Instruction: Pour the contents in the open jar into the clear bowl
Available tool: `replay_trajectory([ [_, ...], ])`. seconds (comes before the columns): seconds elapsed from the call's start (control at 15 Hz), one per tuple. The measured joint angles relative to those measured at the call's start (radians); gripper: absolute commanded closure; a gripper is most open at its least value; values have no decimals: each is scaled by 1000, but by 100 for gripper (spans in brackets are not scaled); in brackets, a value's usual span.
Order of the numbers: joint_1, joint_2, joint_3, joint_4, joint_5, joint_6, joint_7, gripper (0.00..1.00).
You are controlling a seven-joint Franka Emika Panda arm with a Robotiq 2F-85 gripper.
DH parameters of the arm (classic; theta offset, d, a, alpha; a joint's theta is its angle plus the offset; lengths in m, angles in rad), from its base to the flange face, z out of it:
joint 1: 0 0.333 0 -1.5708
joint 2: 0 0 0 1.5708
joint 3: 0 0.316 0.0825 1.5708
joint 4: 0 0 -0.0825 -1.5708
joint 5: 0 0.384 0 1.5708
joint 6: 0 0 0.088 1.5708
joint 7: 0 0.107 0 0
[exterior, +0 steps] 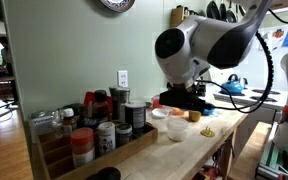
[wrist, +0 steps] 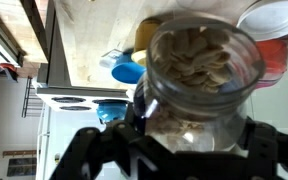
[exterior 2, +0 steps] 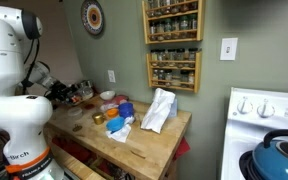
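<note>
In the wrist view my gripper (wrist: 189, 145) is shut on the open jar (wrist: 194, 65). The jar is clear and filled with pale, flaky pieces, and its mouth faces the camera. Dark fingers press both sides of its lower body. In both exterior views the gripper (exterior: 184, 97) (exterior 2: 66, 92) is low over the wooden counter, and the jar is hard to make out there. The clear bowl (exterior: 159, 114), small, shallow and whitish, sits on the counter just in front of the gripper. It also shows at the left end of the counter in an exterior view (exterior 2: 107, 96).
A taller whitish cup (exterior: 175, 128) stands next to the bowl. A blue bowl (wrist: 127, 72) (exterior 2: 124, 108) and a white crumpled bag (exterior 2: 159, 110) lie on the counter. Several spice jars (exterior: 94, 120) crowd a rack. A stove with a blue kettle (exterior 2: 279, 155) stands beside the counter.
</note>
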Motion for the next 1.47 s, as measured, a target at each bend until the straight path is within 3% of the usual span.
replay_trajectory([
  [1.47, 65, 53, -29, 42, -61, -56, 22, 39],
])
